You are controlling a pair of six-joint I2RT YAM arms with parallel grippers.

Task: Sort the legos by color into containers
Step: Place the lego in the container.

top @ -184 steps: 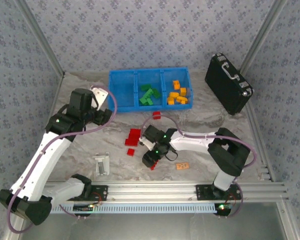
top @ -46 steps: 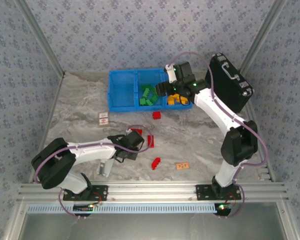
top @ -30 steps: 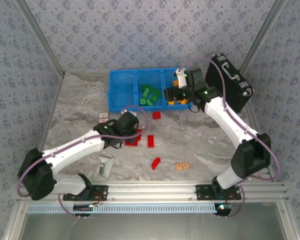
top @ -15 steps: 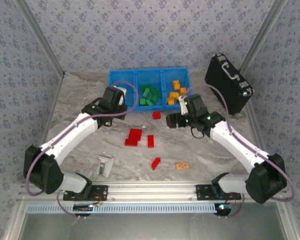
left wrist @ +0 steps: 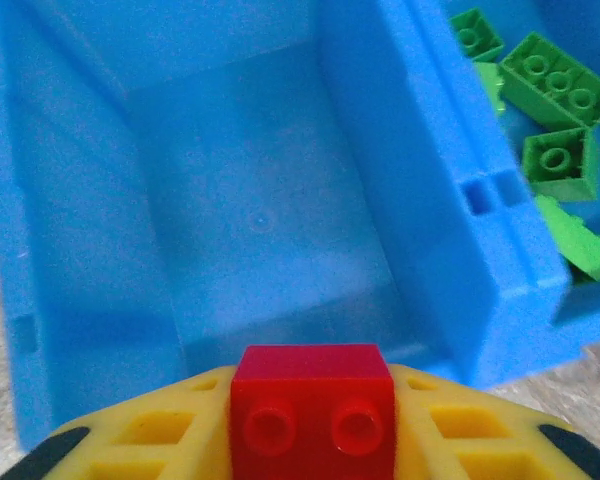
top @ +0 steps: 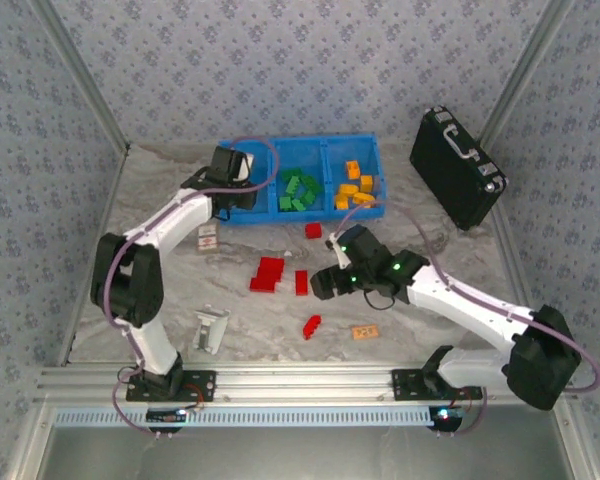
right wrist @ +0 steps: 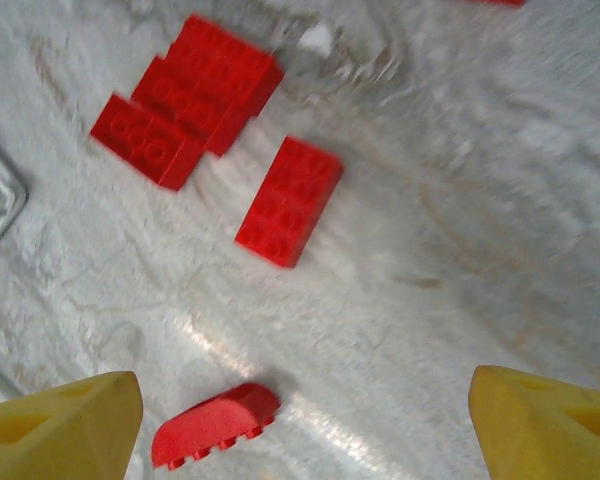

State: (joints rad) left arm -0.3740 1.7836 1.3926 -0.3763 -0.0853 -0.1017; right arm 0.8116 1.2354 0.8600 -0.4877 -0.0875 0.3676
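My left gripper hangs over the near edge of the blue tray's left compartment, whose floor is bare. It is shut on a small red brick between its yellow fingers. Green bricks fill the middle compartment and orange ones the right. My right gripper is open above the table, its fingers set wide either side of a curved red brick lying below. More red bricks lie loose: a long one, a cluster and one near the tray.
A black case lies at the back right. A grey-white bracket sits front left, a pale-orange tag front centre and another marked tag left of the red bricks. Metal frame rails border the table.
My left gripper has carried its red brick forward to the tray's left compartment. My right gripper has swung down and left from near the tray to above the loose red bricks.
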